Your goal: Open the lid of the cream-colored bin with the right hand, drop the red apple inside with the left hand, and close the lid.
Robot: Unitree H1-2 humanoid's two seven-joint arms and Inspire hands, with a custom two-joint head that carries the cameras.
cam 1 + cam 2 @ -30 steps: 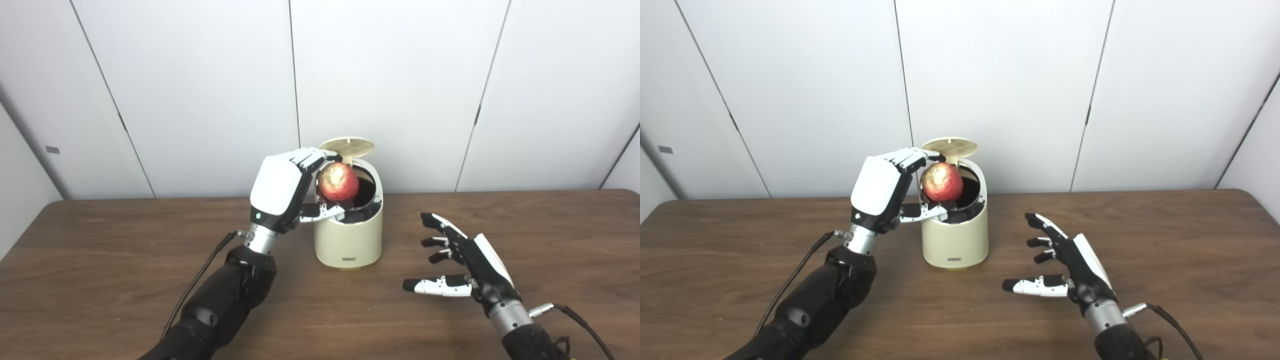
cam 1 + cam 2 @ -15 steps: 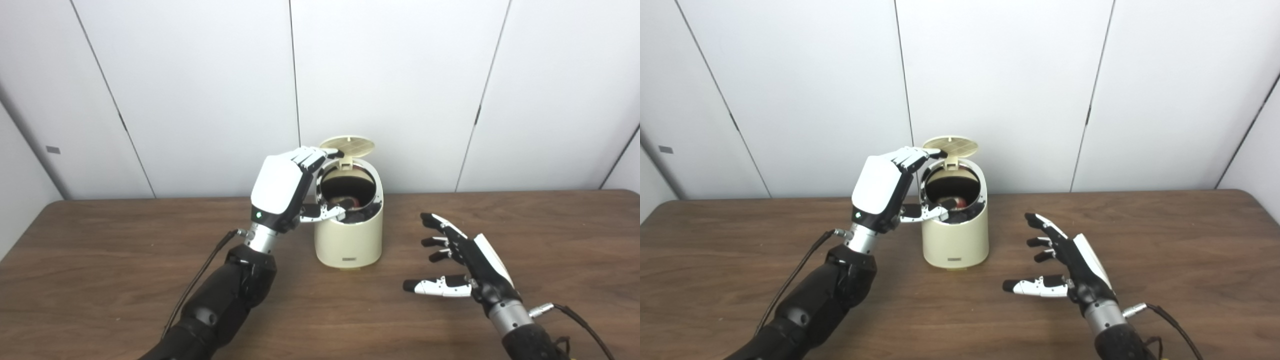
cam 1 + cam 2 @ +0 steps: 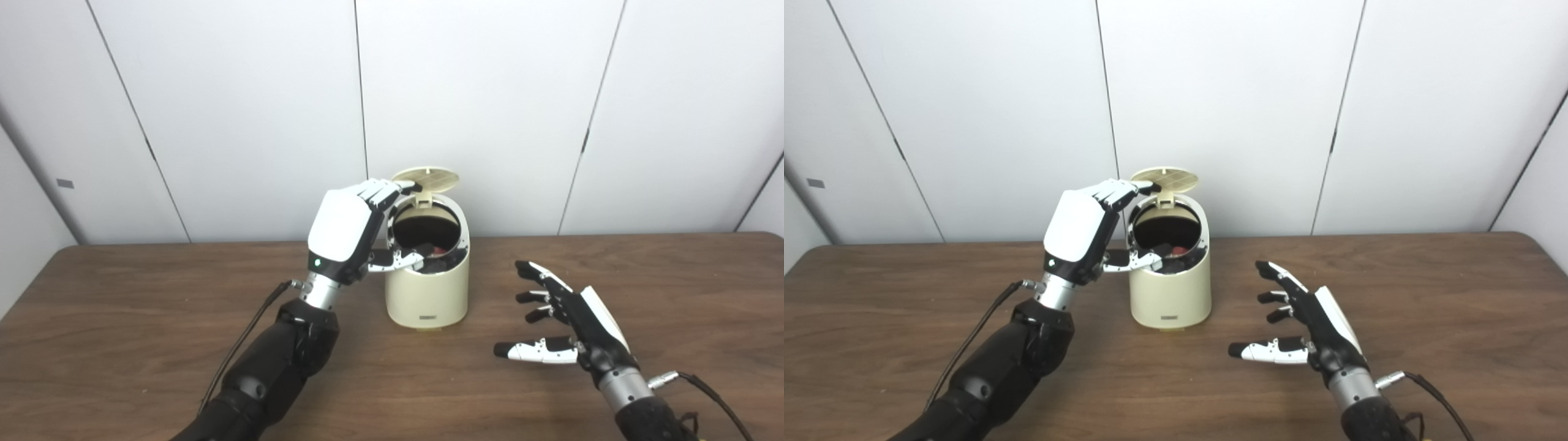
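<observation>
The cream-colored bin (image 3: 427, 288) stands on the tabletop (image 3: 122, 343) with its lid (image 3: 426, 178) tipped up at the back. Deep in the dark opening sits the red apple (image 3: 1180, 250) (only a sliver shows). The left hand (image 3: 349, 233) hovers at the bin's rim, fingers curled, grasping nothing. The right hand (image 3: 566, 318) is released too, splayed above the tabletop, apart from the bin.

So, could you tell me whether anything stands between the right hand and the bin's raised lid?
Nothing visible does. The right hand is open over bare table to the bin's right; the lid stands raised at the back. Only the left hand, at the rim's left, is near.
</observation>
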